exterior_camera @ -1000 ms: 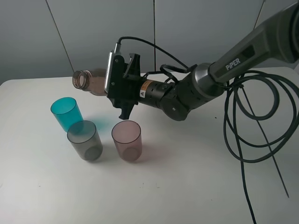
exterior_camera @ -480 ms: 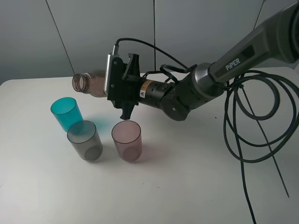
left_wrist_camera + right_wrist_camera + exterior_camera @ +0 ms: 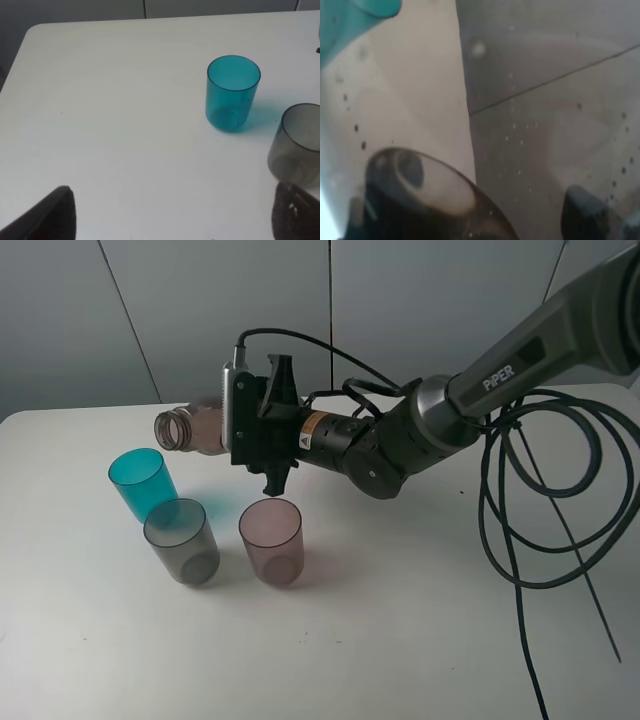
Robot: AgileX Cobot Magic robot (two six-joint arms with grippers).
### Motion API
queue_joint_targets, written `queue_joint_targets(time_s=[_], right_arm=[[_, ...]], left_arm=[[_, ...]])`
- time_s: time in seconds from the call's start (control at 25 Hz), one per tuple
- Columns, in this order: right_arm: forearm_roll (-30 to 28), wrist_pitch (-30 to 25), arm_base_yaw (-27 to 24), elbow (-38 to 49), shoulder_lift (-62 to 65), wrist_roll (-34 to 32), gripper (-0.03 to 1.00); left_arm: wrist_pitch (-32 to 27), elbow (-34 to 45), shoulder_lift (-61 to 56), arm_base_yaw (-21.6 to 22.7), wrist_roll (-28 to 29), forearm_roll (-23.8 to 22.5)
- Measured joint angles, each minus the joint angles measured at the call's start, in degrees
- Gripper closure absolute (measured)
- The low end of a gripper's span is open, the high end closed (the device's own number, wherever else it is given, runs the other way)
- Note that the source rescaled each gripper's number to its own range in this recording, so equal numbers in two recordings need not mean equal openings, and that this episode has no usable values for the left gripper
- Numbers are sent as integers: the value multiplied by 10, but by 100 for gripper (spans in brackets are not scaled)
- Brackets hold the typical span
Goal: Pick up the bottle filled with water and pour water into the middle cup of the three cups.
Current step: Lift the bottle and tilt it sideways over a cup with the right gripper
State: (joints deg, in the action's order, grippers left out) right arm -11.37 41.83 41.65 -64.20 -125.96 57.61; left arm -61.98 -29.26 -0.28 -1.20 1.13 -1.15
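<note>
Bottle count: 1. The bottle (image 3: 195,428) is off the table (image 3: 400,640), lying roughly level, with its open neck pointing to the left of the high view. The right jaws are closed around its body. The neck hangs above the teal cup (image 3: 140,483) and the middle cup (image 3: 182,540) and touches neither. The right wrist view looks through the bottle wall (image 3: 520,125) and is blurred; water level cannot be read.

Cup count: 3, all upright on the table. The teal and grey cups stand just beside each other, and the pinkish cup (image 3: 272,540) is near the grey one but apart from it.

The left jaws are spread wide, holding nothing, low over the table short of the teal cup (image 3: 232,93).

Black cables (image 3: 540,500) loop at right.
</note>
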Motion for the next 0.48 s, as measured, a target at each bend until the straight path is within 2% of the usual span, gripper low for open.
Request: queue_joint_targets(time_s=[0.48], right_arm=[[0,0,0,0,0,78,96]], left_arm=[[0,0,0,0,1,0]])
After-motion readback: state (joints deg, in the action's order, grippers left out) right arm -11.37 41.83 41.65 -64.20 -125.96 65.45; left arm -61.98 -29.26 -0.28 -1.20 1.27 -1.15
